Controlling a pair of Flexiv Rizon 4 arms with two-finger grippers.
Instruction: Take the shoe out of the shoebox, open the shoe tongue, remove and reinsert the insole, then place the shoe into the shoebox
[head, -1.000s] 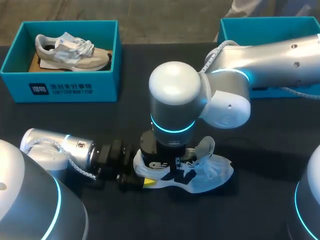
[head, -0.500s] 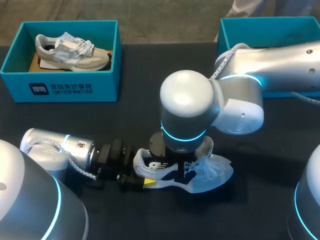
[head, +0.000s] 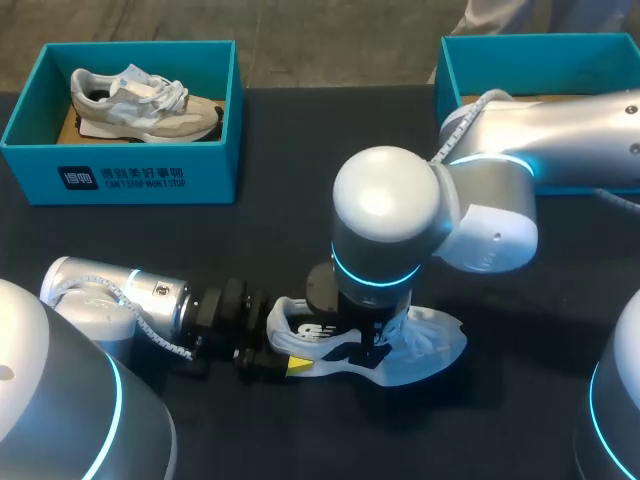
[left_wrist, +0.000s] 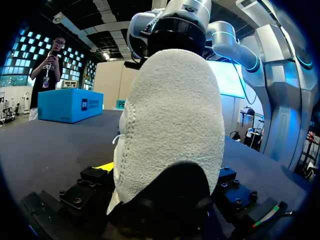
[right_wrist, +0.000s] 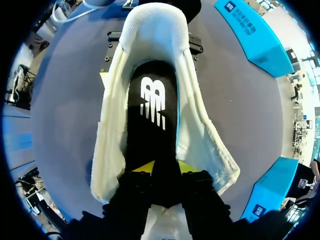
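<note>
A white shoe (head: 425, 345) lies on its sole on the dark table, toe to the right. My left gripper (head: 285, 338) straddles its heel, one finger on each side; in the left wrist view the fuzzy heel (left_wrist: 170, 125) fills the gap of that gripper (left_wrist: 165, 174). My right gripper (head: 368, 345) points straight down into the shoe's mouth. In the right wrist view the black insole (right_wrist: 152, 120) with a white logo lies inside the shoe (right_wrist: 200, 135). The right gripper (right_wrist: 165, 167) stands slightly apart, the insole's front end between its yellow fingertips (right_wrist: 143, 166).
A teal shoebox (head: 120, 175) at the back left holds a second pale shoe (head: 140, 100). Another teal shoebox (head: 540, 42) stands open at the back right, partly behind my right arm. Bare dark table lies between the boxes and the shoe.
My right wrist has shifted rightward along the shoe and now covers the raised tongue. The shoe and my left arm have stayed put.
</note>
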